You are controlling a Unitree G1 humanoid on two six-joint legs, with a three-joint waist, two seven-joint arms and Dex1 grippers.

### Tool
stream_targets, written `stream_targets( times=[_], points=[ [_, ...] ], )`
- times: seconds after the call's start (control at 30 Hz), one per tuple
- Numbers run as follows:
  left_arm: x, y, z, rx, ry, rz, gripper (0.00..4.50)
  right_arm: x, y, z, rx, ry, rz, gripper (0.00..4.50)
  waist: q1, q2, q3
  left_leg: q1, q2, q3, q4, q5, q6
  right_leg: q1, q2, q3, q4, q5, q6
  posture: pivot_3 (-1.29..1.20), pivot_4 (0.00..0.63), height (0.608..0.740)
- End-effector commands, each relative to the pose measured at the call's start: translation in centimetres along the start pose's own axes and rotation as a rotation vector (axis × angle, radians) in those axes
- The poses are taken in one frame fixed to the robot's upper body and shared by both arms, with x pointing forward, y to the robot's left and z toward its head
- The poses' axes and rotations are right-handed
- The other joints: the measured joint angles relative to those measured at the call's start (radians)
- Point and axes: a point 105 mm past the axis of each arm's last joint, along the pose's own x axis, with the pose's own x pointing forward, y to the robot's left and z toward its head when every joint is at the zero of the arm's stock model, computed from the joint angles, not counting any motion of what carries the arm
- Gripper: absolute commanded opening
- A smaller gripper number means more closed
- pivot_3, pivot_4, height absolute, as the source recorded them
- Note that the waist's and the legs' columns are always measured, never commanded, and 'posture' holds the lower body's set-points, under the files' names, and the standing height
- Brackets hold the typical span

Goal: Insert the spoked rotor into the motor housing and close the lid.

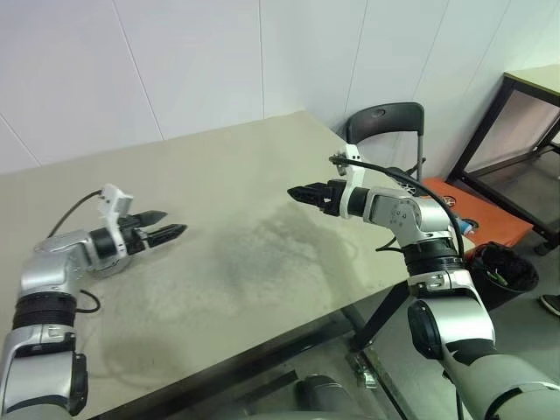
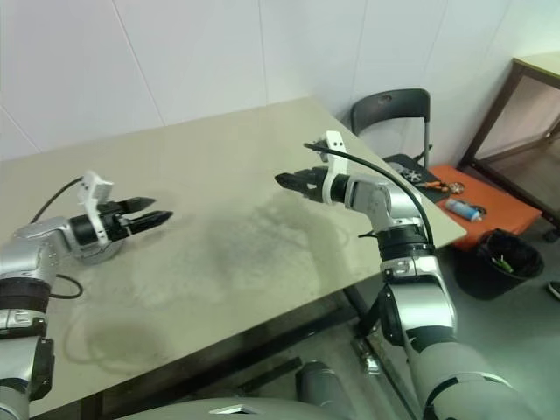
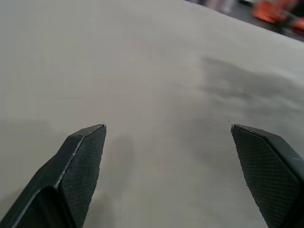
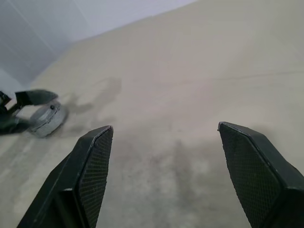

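- Silver round motor housing lies flat on the beige surface, lidded face up, under the left end effector; no long axis.
- Left end effector: fingers spread, empty, pointing toward the right one.
- Right end effector: fingers apart, empty, aimed left.

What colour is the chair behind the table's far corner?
Black; the chair shows best in the left eye view, beyond the table.
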Motion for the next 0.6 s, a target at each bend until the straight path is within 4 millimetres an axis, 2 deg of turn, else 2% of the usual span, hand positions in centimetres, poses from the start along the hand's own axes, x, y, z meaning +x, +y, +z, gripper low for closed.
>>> stream_targets(
  times=[0.03,0.17,0.33,0.6],
  points=[
    [1.6,-2.7,3.2,0.1,-0.032,-0.125,4.45,0.5,3.0,2.4,-0.126,-0.045,0.095,3.71,0.0,0.0,0.0,0.0,0.0,0.0,0.0,0.0,0.0,0.0,0.0,0.0,0.0,0.0,0.0,0.0,0.0,0.74],
    [1.8,-4.0,3.9,0.127,-0.025,-0.18,4.45,0.6,4.3,0.9,-0.182,0.001,0.135,3.71,-0.001,0.0,0.0,0.001,0.0,0.0,0.0,0.0,0.0,0.0,0.001,0.0,0.0,0.0,0.0,0.0,0.0,0.74],
    [0.7,-2.8,3.8,0.113,-0.016,-0.129,4.45,0.2,4.0,0.1,-0.161,0.012,0.123,3.71,0.005,0.0,0.0,0.001,0.0,0.0,0.001,0.0,0.0,0.001,0.001,0.0,0.0,0.0,0.0,0.0,0.0,0.74],
    [0.0,-2.1,2.9,0.096,-0.009,-0.085,4.45,0.6,3.6,0.2,-0.147,0.012,0.107,3.71,0.005,0.001,0.0,0.001,0.0,0.0,0.001,0.0,0.0,0.001,0.001,0.0,0.0,0.0,0.0,0.0,0.0,0.74]
  ],
)
